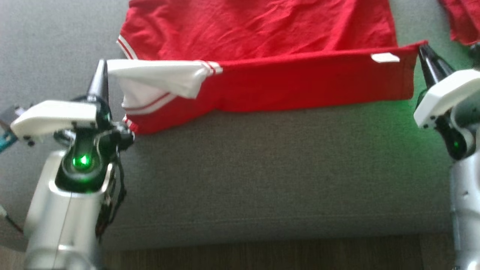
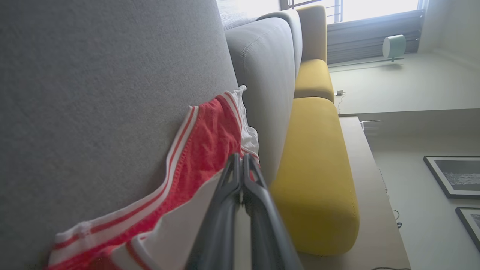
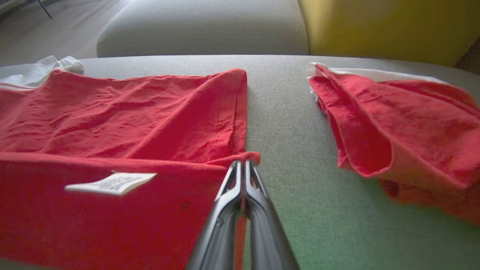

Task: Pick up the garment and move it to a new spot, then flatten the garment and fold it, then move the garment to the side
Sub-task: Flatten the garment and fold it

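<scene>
Head view: garment point(image 1: 270, 80) on sofa point(image 1: 262, 168).

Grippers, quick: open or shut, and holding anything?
Left gripper: shut, pinching the garment by its white corner.
Right gripper: shut, pinching the garment by its red corner.

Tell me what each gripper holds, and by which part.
Both hold the red top: the left gripper pinches its white corner, the right gripper the red corner near the white label.
</scene>
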Tool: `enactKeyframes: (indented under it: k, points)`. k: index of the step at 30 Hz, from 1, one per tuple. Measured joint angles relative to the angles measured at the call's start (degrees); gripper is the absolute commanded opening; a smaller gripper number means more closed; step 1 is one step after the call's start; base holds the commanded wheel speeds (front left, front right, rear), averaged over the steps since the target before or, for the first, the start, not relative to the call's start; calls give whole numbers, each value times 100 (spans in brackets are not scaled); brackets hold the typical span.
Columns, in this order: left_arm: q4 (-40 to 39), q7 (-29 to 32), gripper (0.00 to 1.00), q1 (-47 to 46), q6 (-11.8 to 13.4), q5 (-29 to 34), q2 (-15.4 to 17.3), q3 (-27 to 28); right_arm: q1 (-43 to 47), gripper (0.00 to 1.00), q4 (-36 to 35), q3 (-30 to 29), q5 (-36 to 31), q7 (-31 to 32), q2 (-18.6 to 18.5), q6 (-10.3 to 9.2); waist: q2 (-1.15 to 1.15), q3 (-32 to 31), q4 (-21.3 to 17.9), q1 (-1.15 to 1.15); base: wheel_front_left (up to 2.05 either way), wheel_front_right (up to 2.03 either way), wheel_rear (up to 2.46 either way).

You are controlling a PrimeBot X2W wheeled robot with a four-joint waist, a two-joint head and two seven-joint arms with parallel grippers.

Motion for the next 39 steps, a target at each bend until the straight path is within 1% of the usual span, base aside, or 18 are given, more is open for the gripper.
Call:
enactKeyframes:
  k: [3, 7, 8, 9, 10, 11, 12, 17, 19, 21, 22, 24, 26, 30, 31, 34, 36, 39]
  points:
    - [425, 20, 0, -378, -169, 75, -19, -44, -274, 0, 310, 85, -44, -88, -78, 0, 0, 150, 13, 0, 0, 0, 0]
    - [947, 19, 0, -826, -526, 223, -59, -182, -565, 0, 658, 129, -81, -190, -102, 0, 0, 342, 32, 0, 0, 0, 0]
    - [1079, 18, 0, -925, -602, 287, -69, -214, -624, 4, 730, 132, -81, -218, -102, 0, 0, 388, 37, 0, 0, 0, 0]
    - [1201, 11, 0, -1017, -669, 372, -70, -240, -678, 20, 788, 143, -82, -238, -102, 0, 0, 432, 42, 0, 0, 0, 0]
    - [1308, -34, 29, -1095, -725, 428, -77, -247, -727, 53, 837, 159, -82, -259, -103, 0, 0, 476, 47, 1, 0, 0, 0]
    - [1423, -63, 87, -1160, -761, 449, -85, -250, -775, 98, 884, 212, -75, -315, -103, 0, 0, 515, 52, 1, 0, 0, 0]
    - [1552, -94, 100, -1224, -806, 459, -101, -257, -821, 100, 927, 250, -47, -370, -101, 0, 0, 549, 57, 1, 0, 0, 0]
    - [1859, -244, 100, -1365, -1073, 603, -127, -335, -917, 100, 972, 279, 37, -675, -107, 0, 0, 576, 76, 0, 0, 0, 0]
    - [1859, -397, 100, -1340, -1173, 1057, -40, -583, -904, 100, 928, 213, 37, -767, -109, 0, 0, 538, 76, 0, 0, 0, 0]
    - [1738, -616, 100, -1277, -1196, 1901, 212, -918, -862, 100, 790, 126, 36, -812, -109, 0, 0, 485, 68, -1, 0, 0, 0]
    - [1646, -690, 100, -1212, -1183, 2265, 314, -960, -798, 100, 680, 90, 37, -813, -101, -1, 0, 455, 62, -1, 0, 0, 0]
    - [1377, -749, 100, -951, -1077, 2698, 397, -1024, -569, 100, 445, 46, 71, -803, -47, 0, 0, 389, 43, -1, 0, 0, 0]
    - [1081, -748, 100, -525, -931, 3025, 377, -1179, -234, 100, 224, -41, 112, -699, 102, 0, 0, 330, 18, -1, 0, 0, 0]
    - [777, -748, 100, 441, -634, 3232, 233, -1345, 363, 100, -70, -151, 132, -572, 402, -1, 0, 277, -61, -1, 0, 0, 0]
    - [694, -794, 100, 634, -505, 3294, 244, -1335, 447, 100, -176, -146, 132, -524, 492, -1, 0, 279, -90, -1, 0, 0, 0]
    - [686, -792, 100, 613, -249, 3523, 294, -1345, 444, 100, -302, -109, 131, -524, 573, -1, 0, 291, -144, -1, 0, 0, 0]
    - [751, -792, 100, 587, -123, 3694, 336, -1358, 446, 100, -335, -80, 132, -525, 620, -1, 0, 290, -180, -1, 0, 0, 0]
    - [775, -781, 100, 562, 46, 3718, 354, -1379, 460, 100, -333, -73, 133, -526, 630, -1, 0, 277, -220, -1, 0, 0, 0]
